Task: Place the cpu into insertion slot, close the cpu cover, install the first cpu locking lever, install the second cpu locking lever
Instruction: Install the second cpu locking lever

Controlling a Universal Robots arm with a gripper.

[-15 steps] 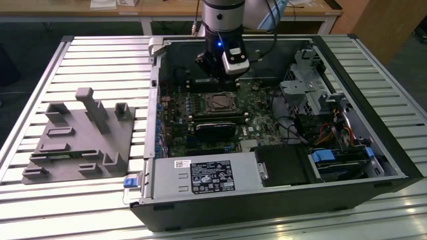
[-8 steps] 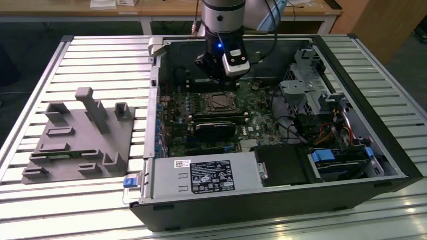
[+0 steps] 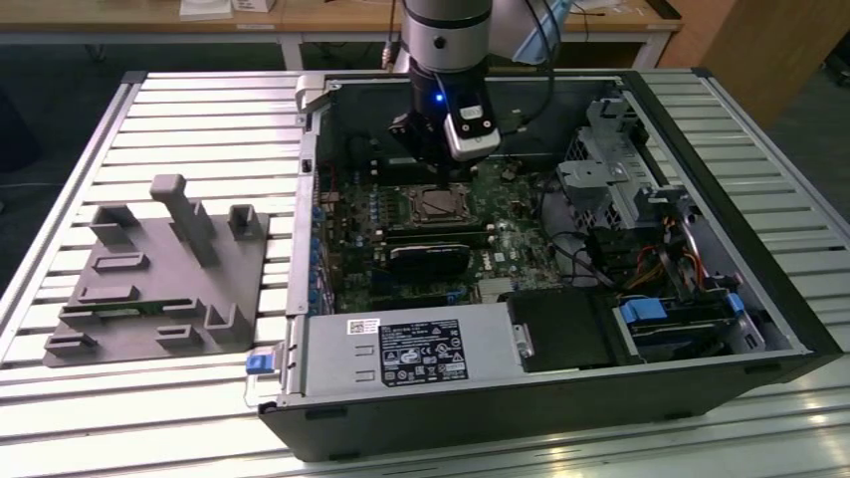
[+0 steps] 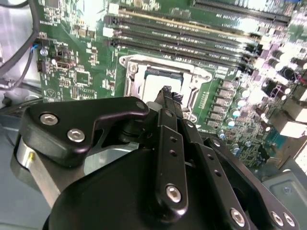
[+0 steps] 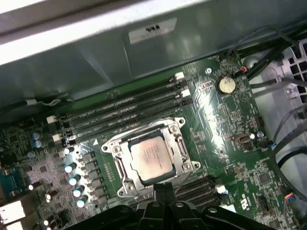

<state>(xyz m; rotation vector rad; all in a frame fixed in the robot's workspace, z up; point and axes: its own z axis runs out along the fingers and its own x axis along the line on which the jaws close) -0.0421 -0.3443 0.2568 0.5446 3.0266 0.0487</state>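
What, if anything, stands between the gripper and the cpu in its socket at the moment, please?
Nothing visible does. The gripper hangs just above one edge of the cpu cover, which lies flat around the cpu seated in the insertion slot. In both wrist views only open air separates them.

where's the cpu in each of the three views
Exterior view: the cpu lies in the socket at mid-motherboard, just below the arm's tool.
First wrist view: the cpu sits framed by the cpu cover, just beyond the fingertips.
Second wrist view: the cpu is partly hidden behind the fingertips.
Shared landmark: the long memory slots run along one side of the socket, also seen in the second wrist view.
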